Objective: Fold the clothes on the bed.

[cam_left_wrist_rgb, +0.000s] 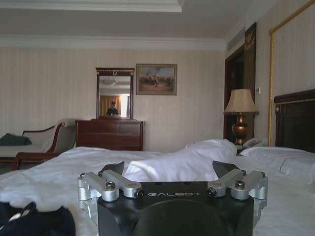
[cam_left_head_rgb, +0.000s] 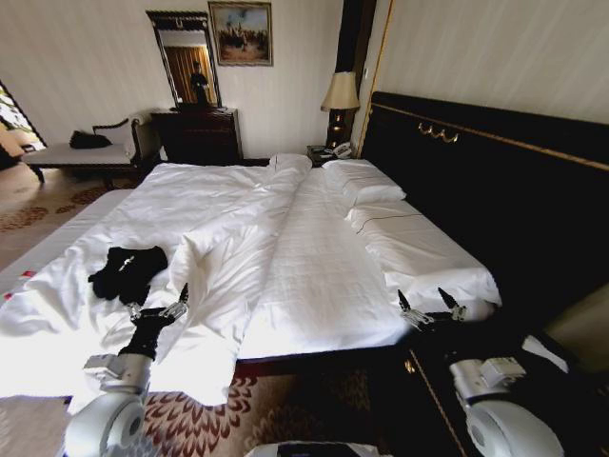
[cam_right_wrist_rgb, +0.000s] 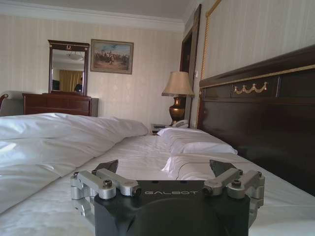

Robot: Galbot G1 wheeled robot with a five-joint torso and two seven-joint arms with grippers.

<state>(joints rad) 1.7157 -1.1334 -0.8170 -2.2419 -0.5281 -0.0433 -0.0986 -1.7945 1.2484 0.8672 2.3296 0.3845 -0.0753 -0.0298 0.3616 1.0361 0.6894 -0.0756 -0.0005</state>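
You are looking across the bed, its white sheets and rumpled duvet running up to the pillows and the tall dark headboard. The black T-shirt lies crumpled in a heap on the duvet, on the side of the bed far from the headboard and close to the near edge; in the left wrist view it shows as a dark bundle just beside the claw. Your left gripper hovers low over the duvet just on the near side of the T-shirt, not touching it, its two fingers spread apart with nothing between them; the left wrist view shows the same spread fingers pointing across the bed toward the far wall. Your right gripper sits over the bed's near corner on the headboard side, well apart from the T-shirt, its fingers also spread wide and holding nothing; in the right wrist view its fingers stand just above the sheet, with the pillows ahead and the headboard alongside. Beyond the bed, against the far wall, stand a dark dresser with a mirror, a framed painting and a lamp next to the headboard
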